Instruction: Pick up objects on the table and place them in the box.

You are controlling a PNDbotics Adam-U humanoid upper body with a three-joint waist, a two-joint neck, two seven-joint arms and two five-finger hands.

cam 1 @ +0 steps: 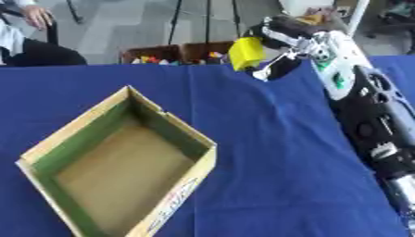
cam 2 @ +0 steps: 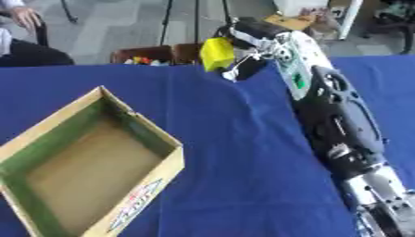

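One robot arm, one yellow object and one open box share a bench draped in smooth blue cloth. The robot's right hand, black with silver and white parts, reaches in from the right side to the bench's far edge, its fingers curled round a single yellow object, blocky and matte, held up above the cloth near that edge. The left hand shows in neither view. The cardboard box, rectangular and set askew at the near left, stands open with nothing visible inside; its inner walls are lined green, its floor is plain brown board, and a printed stripe in red and blue runs along the outer wall nearest the camera. The box and the held object are well apart, with a broad stretch of bare blue cloth between them. Beyond the far edge stand two dark brown crates, side by side, holding small multicoloured pieces too small to make out. The arm's long black and grey forearm lies along the right side of the bench, over the cloth there.
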